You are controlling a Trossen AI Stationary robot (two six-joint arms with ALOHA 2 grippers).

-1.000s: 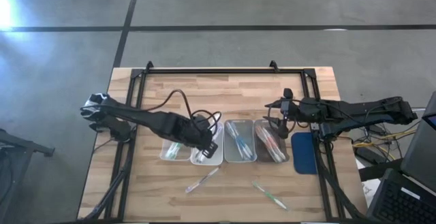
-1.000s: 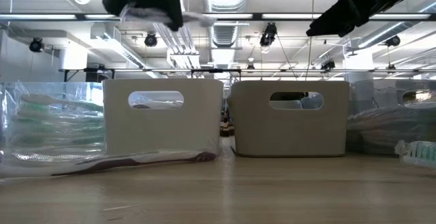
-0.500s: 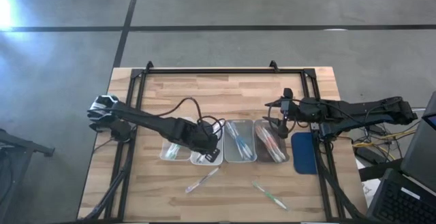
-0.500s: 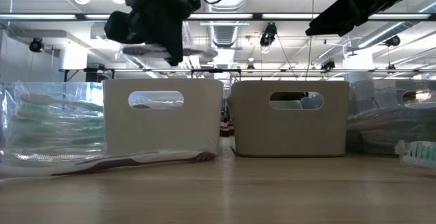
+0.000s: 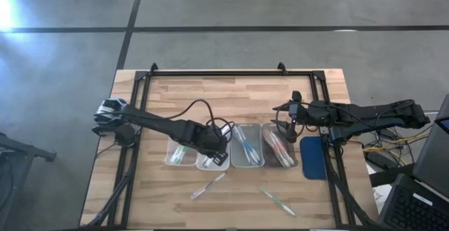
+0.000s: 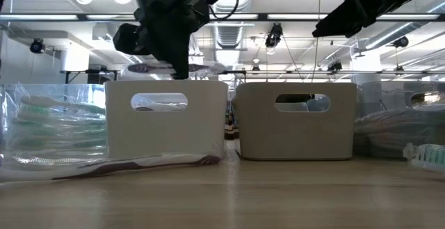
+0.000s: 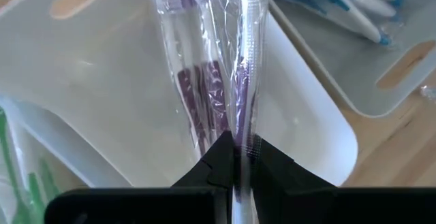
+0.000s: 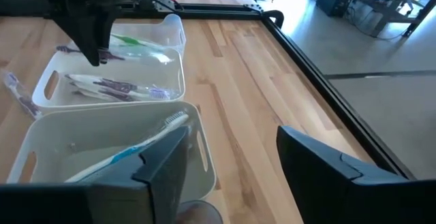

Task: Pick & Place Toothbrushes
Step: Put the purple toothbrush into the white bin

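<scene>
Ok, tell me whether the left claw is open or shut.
Shut. In the left wrist view the left claw pinches a wrapped purple toothbrush between its closed fingers, above the tray.

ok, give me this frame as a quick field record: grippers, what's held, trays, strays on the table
left gripper: shut on a wrapped purple toothbrush, above the purple tray
right gripper: open, empty, waiting by the red-pink tray
trays: four in a row, sorted green, purple, blue, red-pink
loose on table: a purple toothbrush and a green toothbrush, near the front edge
blue pad: right of the trays
</scene>
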